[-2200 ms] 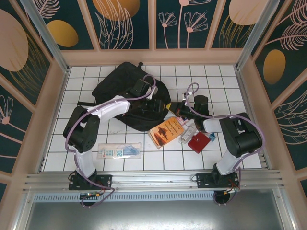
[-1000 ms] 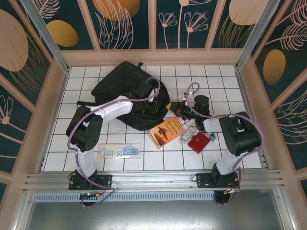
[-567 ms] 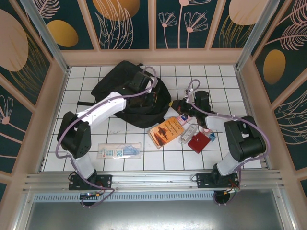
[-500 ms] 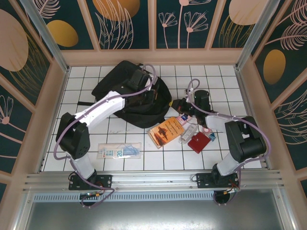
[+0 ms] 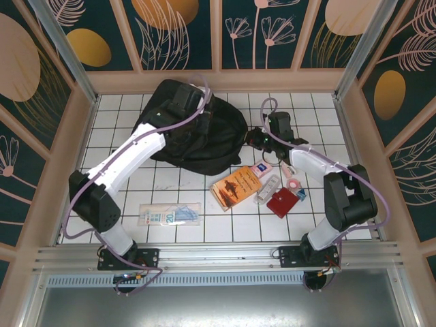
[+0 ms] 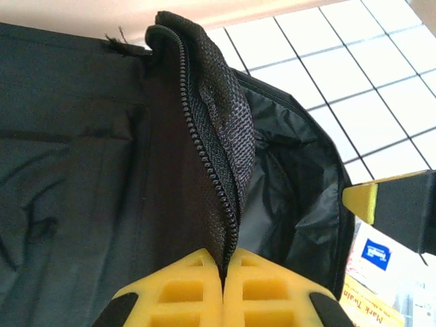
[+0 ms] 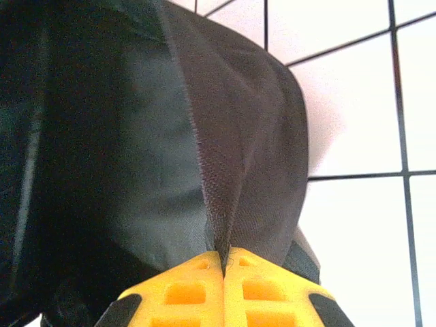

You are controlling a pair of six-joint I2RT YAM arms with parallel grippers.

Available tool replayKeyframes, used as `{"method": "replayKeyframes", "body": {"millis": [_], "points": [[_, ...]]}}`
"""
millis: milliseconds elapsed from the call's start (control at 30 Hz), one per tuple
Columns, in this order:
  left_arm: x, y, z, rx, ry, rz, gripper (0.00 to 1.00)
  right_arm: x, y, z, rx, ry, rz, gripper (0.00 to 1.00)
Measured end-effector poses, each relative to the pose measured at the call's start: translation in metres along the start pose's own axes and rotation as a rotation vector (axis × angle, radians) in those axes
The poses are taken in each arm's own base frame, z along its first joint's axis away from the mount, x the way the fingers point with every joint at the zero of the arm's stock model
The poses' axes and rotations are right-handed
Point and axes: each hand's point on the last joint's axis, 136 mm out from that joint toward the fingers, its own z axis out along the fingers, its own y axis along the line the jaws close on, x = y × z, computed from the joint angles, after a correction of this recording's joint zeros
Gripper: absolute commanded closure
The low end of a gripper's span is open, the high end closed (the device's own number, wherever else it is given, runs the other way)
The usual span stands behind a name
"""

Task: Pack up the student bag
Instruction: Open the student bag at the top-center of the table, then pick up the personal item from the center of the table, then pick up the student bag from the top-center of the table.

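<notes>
Left gripper [image 6: 223, 264] and right gripper [image 7: 223, 264] farther back, each clenched on student bag [image 5: 219, 139] rim.

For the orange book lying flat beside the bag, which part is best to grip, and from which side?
Probably the near-left edge of the orange book, approached from the near side. It lies flat and slanted on the table; that edge faces bare tiles, while the clear tube crowds its right side and the student bag its far end.
</notes>
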Motion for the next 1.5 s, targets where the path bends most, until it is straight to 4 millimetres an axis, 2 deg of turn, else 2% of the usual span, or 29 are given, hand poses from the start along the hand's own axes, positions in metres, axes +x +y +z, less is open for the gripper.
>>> {"method": "replayKeyframes", "body": {"millis": [33,133,200,300,433,533,600,667,800,867,900,1000,1067,1300,1500], "points": [[-0.004,0.003,-0.007,-0.009,-0.018,-0.003,1.0,-0.005,0.001,-0.001,0.01,-0.011,-0.009,0.72],[-0.014,0.012,-0.021,-0.036,-0.061,-0.015,1.0,-0.016,0.005,-0.006,0.035,-0.036,-0.038,0.41],[-0.013,0.017,-0.021,-0.046,-0.069,-0.025,1.0,-0.021,0.007,-0.012,0.05,-0.051,-0.05,0.34],[-0.005,0.027,-0.011,-0.049,-0.07,-0.061,1.0,-0.026,0.012,-0.032,0.074,-0.078,-0.07,0.33],[0.022,0.052,0.011,-0.055,-0.02,-0.149,1.0,-0.026,0.027,-0.06,0.055,-0.107,-0.102,0.38],[0.032,0.07,0.02,-0.038,-0.007,-0.234,1.0,-0.001,0.039,-0.068,0.026,-0.049,-0.136,0.39],[0.032,0.078,0.023,-0.024,-0.011,-0.279,1.0,0.021,0.039,-0.066,0.028,0.009,-0.137,0.35],[0.028,0.076,0.024,0.011,-0.023,-0.304,1.0,0.043,0.025,-0.063,0.059,0.068,-0.108,0.33],[0.023,0.055,0.03,0.141,-0.027,-0.337,1.0,0.072,-0.041,-0.075,0.172,0.111,0.085,0.32],[0.028,0.046,0.035,0.193,-0.017,-0.355,1.0,0.083,-0.074,-0.085,0.246,0.12,0.179,0.31],[0.03,0.043,0.036,0.209,-0.011,-0.358,1.0,0.087,-0.082,-0.087,0.27,0.129,0.202,0.31],[0.039,0.039,0.04,0.236,0.009,-0.371,1.0,0.092,-0.091,-0.089,0.323,0.152,0.258,0.3],[0.041,0.039,0.041,0.236,0.011,-0.372,1.0,0.089,-0.093,-0.084,0.367,0.176,0.308,0.29],[0.03,0.042,0.025,0.215,-0.039,-0.355,1.0,0.071,-0.085,-0.046,0.481,0.224,0.474,0.28],[0.03,0.042,0.014,0.217,-0.056,-0.349,1.0,0.078,-0.101,-0.02,0.58,0.26,0.611,0.25]]}}
